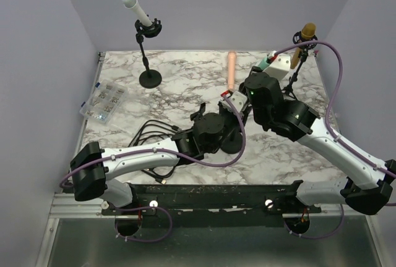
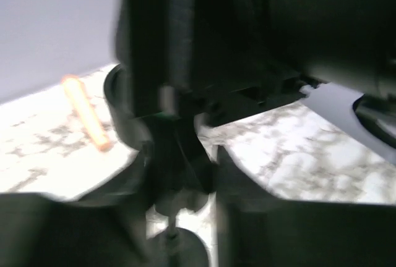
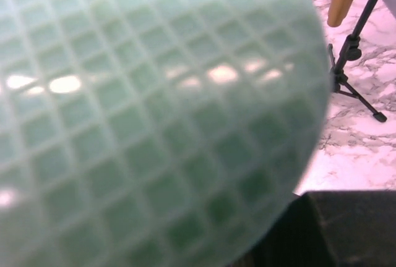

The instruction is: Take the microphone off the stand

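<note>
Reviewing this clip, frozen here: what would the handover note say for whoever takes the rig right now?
Left gripper: high at the black stand mid-table. The view is blurred, but it is nearly shut.
Right gripper: at the green microphone, whose mesh head fills its wrist view. Grip cannot be told.
Others: white microphone clipped back left, brown microphone on the tripod, pink microphone lying on the table.
Done: both arms are in position.
Left: whether the green microphone is out of its clip is hidden. Check, then lift it clear.
</note>
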